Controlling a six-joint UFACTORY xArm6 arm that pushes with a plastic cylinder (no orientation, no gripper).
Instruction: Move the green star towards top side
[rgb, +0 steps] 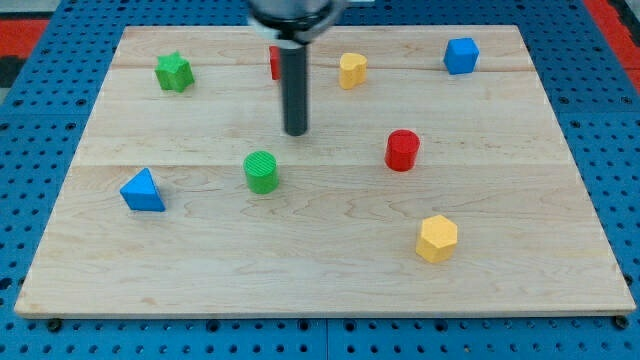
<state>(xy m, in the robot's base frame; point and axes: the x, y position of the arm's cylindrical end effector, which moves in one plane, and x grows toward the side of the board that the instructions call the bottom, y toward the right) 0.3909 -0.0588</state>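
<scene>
The green star (174, 72) lies near the board's top left. My tip (296, 132) is in the upper middle of the board, well to the right of and below the star, not touching it. The green cylinder (261, 171) stands just below and left of my tip. A red block (273, 63) is mostly hidden behind the rod near the top.
A yellow block (352, 70) and a blue cube (461, 55) lie along the top right. A red cylinder (402, 150) stands right of centre. A yellow hexagon (437, 238) lies at the lower right. A blue triangle (143, 190) lies at the left. The wooden board (560, 290) rests on a blue pegboard.
</scene>
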